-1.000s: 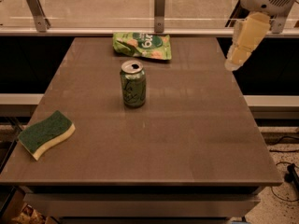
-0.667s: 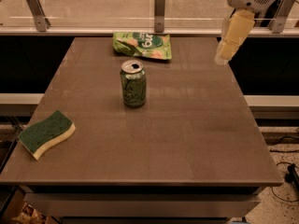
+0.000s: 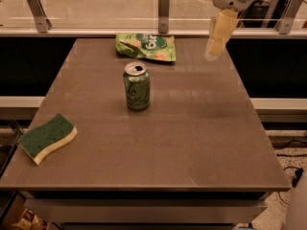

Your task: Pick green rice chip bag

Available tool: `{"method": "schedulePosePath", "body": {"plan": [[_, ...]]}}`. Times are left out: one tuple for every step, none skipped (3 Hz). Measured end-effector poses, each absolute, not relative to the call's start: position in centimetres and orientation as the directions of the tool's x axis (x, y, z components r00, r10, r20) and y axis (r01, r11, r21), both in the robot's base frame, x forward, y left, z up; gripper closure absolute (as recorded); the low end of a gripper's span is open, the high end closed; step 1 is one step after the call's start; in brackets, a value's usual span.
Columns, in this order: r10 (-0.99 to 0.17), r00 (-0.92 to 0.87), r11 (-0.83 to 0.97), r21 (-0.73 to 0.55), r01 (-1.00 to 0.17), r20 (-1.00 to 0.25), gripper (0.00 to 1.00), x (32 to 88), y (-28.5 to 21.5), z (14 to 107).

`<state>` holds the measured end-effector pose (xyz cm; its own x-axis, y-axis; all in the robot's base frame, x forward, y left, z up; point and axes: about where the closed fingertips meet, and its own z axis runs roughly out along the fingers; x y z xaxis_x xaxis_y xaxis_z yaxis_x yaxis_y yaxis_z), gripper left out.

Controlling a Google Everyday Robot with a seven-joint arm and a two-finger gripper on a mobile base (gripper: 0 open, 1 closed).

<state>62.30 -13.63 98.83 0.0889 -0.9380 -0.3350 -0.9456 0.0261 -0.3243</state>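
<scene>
Green bag [image 3: 146,46] lies flat at the far edge of the table [image 3: 206,143]; the gripper [image 3: 212,55] hangs above the far right, well apart from it.
Camera view: whether the gripper is clenched or released cannot be told. The flat, crinkly pouch may slip from a shallow grasp or get pushed off the far edge. The can [image 3: 137,86], nearer, is opened; its contents are hidden.

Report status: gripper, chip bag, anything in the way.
Gripper hangs above far right edge of table, holding nothing. Green rice chip bag flat at far edge, untouched. Soda can upright mid-table, off the direct line.
</scene>
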Motion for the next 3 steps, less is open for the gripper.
{"method": "schedulePosePath", "body": {"plan": [[-0.95,0.072,0.038,-0.345,-0.938,-0.302,0.0,64.0,-13.0,98.4],[-0.968,0.037,0.064,-0.384,-0.921,-0.249,0.0,65.6,-12.5,98.0],[-0.977,0.006,0.085,-0.415,-0.906,-0.213,0.0,67.4,-12.4,97.3]]}}
